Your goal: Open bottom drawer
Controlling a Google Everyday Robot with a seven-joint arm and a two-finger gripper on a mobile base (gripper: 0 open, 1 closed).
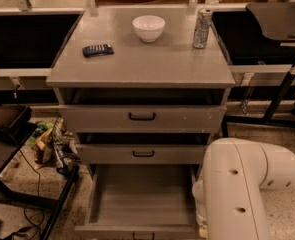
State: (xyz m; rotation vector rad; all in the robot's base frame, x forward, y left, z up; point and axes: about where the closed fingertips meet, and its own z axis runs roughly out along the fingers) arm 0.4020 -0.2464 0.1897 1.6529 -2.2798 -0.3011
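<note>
bottom drawer (142, 199) pulled well out; hand mostly hidden behind white arm (237, 184), lower right; grip cannot tell.

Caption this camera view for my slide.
Bottom drawer open and empty; robot arm at its right, gripper mostly hidden.

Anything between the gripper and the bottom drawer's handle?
Nothing visible blocks the bottom drawer, pulled out with its handle at the frame's lower edge. The gripper is mostly hidden by the white arm, at the drawer's right.
</note>
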